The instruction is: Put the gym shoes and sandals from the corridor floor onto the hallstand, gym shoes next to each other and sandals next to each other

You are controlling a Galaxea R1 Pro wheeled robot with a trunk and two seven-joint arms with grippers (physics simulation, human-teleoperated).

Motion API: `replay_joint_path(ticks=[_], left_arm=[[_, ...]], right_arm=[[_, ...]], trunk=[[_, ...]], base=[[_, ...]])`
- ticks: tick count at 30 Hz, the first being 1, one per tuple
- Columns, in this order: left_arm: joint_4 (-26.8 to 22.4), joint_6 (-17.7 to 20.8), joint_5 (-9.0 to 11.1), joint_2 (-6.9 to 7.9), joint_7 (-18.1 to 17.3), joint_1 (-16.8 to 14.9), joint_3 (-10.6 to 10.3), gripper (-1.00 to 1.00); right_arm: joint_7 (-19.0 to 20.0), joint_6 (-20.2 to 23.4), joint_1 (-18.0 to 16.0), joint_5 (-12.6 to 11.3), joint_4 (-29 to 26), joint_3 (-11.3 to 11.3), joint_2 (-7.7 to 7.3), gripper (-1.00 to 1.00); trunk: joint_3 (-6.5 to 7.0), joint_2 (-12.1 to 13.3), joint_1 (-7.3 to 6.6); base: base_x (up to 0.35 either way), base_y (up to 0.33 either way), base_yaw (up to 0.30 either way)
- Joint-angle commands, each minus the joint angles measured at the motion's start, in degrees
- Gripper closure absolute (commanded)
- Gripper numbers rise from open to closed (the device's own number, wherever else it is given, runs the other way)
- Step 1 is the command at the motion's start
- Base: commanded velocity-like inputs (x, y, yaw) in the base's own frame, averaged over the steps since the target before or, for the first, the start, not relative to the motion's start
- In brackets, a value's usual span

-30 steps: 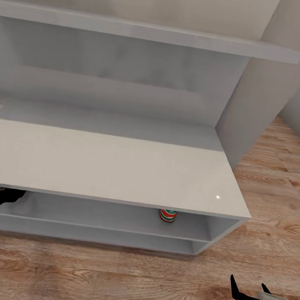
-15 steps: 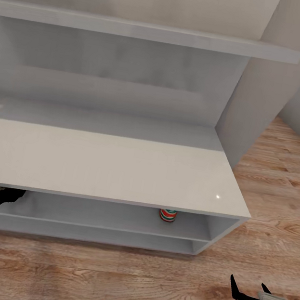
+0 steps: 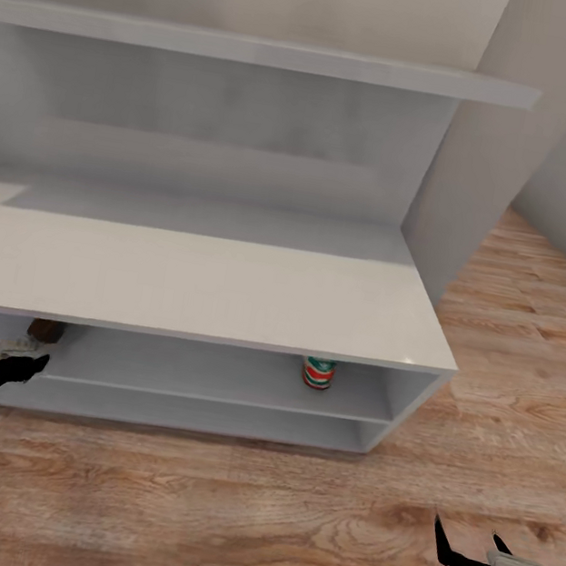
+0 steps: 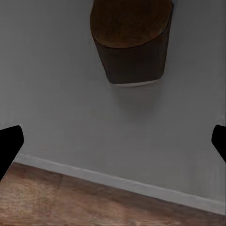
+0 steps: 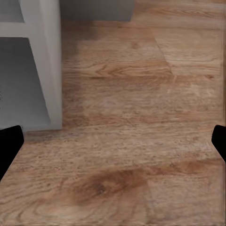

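Soft, even light with no visible lamp. The shoe rack (image 3: 225, 296) top is bright, with a small glint near its right front corner and a paler patch at far left; its open shelves sit in grey shade. The wooden floor (image 3: 510, 358) looks sharp. The left wrist view is dim, the sandal (image 4: 131, 40) slightly soft.

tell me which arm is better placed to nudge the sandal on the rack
Left. The left gripper is open at the rack's shelf beside the sandal; the right gripper is over bare floor.
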Motion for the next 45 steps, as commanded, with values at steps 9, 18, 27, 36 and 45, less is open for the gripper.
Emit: replay_joint_path(ticks=[9,18,27,36,45], left_arm=[[0.04,0.0,-0.01,0.0,0.0,0.0,-0.01,-1.0],[0.07,-0.39,-0.02,0.0,0.0,0.06,-0.01,-1.0],[0.08,-0.62,-0.02,-0.03,0.0,0.08,-0.01,-1.0],[0.08,-0.68,-0.11,-0.07,0.0,0.09,-0.03,-1.0],[0.08,-0.7,-0.17,-0.1,0.0,0.09,-0.07,-1.0]], right_arm=[[0.0,0.0,0.0,0.0,0.0,-0.02,0.0,-1.0],[0.0,0.0,0.0,0.0,-0.05,-0.02,0.0,-1.0],[0.0,0.0,0.0,0.0,-0.08,-0.03,-0.02,-1.0],[0.0,0.0,0.0,0.0,-0.09,-0.04,0.0,-1.0],[-0.04,0.0,0.0,0.01,-0.1,-0.04,0.0,-1.0]], trunk=[[0.0,0.0,0.0],[0.0,0.0,0.0],[0.0,0.0,0.0],[0.0,0.0,0.0],[0.0,0.0,0.0]], base=[[-0.321,0.0,0.0],[-0.334,0.0,0.0],[-0.333,0.0,0.0],[-0.177,0.0,0.0],[-0.051,0.0,0.0]])
